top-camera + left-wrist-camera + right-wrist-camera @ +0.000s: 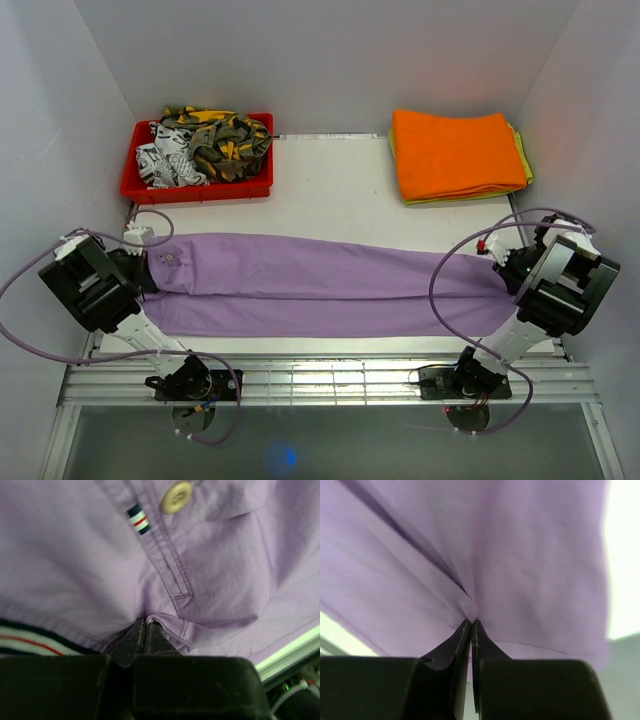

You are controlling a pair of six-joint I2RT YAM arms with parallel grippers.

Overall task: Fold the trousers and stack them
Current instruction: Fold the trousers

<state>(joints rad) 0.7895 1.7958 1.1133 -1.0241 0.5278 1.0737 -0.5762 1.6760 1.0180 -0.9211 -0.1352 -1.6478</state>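
Observation:
The lilac-purple trousers (pixel 320 285) lie stretched across the table from left to right, folded lengthwise, one leg on the other. My left gripper (pixel 150 268) is shut on the waist end; the left wrist view shows its fingers (pixel 145 635) pinching the fabric below a cream button (pixel 176 497) and a striped tag. My right gripper (pixel 508 268) is shut on the leg-cuff end; in the right wrist view its fingers (pixel 472 630) pinch a gathered fold of the trousers (pixel 470 555).
A red bin (pixel 198 190) holding camouflage and black-and-white patterned garments stands at the back left. Folded orange and yellow-green cloths (pixel 458 152) lie at the back right. The metal rail (pixel 320 380) runs along the near table edge.

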